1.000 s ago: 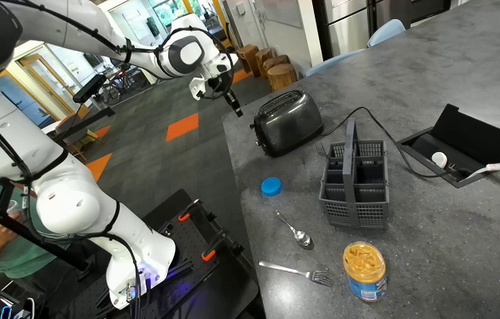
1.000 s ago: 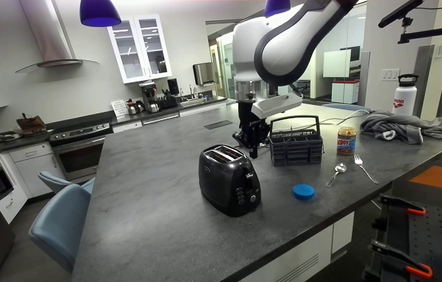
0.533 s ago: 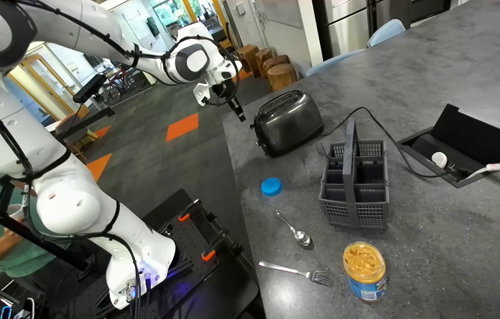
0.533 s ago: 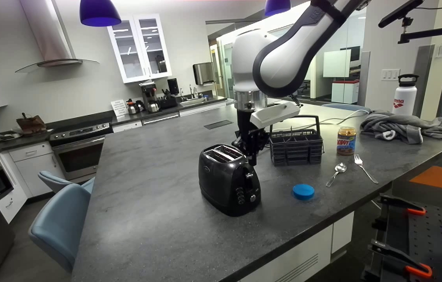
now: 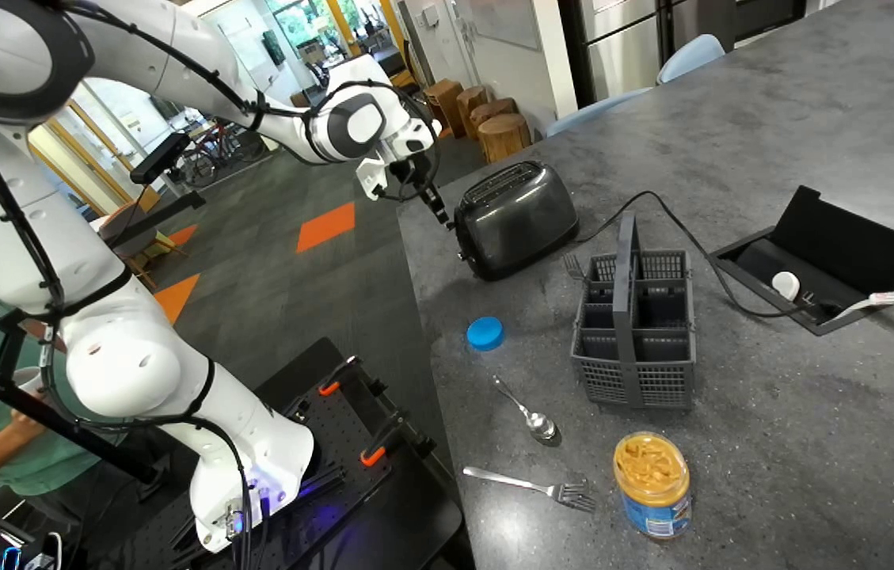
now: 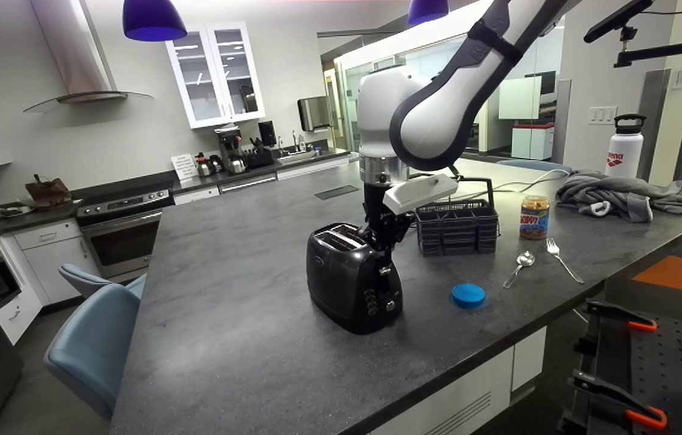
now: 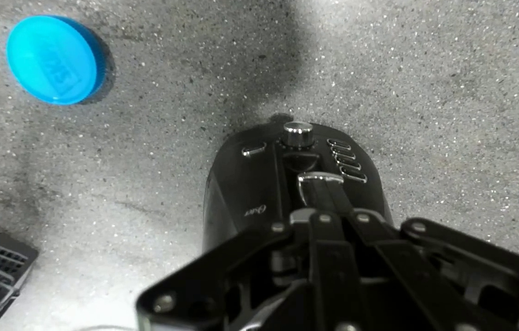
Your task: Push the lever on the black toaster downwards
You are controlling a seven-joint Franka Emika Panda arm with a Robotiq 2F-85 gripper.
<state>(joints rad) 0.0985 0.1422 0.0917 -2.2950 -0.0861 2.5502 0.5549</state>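
Note:
The black toaster (image 5: pixel 522 222) stands on the grey table in both exterior views; it also shows in an exterior view (image 6: pixel 341 278) with its lever end facing the camera. In the wrist view its lever (image 7: pixel 320 176) has a chrome edge and sits high in its slot, above the chrome knob (image 7: pixel 298 134). My gripper (image 7: pixel 330 197) is shut with nothing between the fingers. Its fingertips point down over the lever and hide part of it. In an exterior view the gripper (image 6: pixel 384 257) is at the toaster's lever end, just above the lever. I cannot tell whether they touch.
A dark cutlery basket (image 6: pixel 456 226) stands beside the toaster. A blue lid (image 6: pixel 468 296), a spoon (image 6: pixel 521 267), a fork (image 6: pixel 563 260) and a peanut butter jar (image 6: pixel 534 217) are on the table. The toaster's cord (image 5: pixel 672 226) runs to a table socket box (image 5: pixel 819 261).
My gripper has moved down and closer to the toaster, from above and behind its lever end to right over the lever. The toaster and other objects have not moved.

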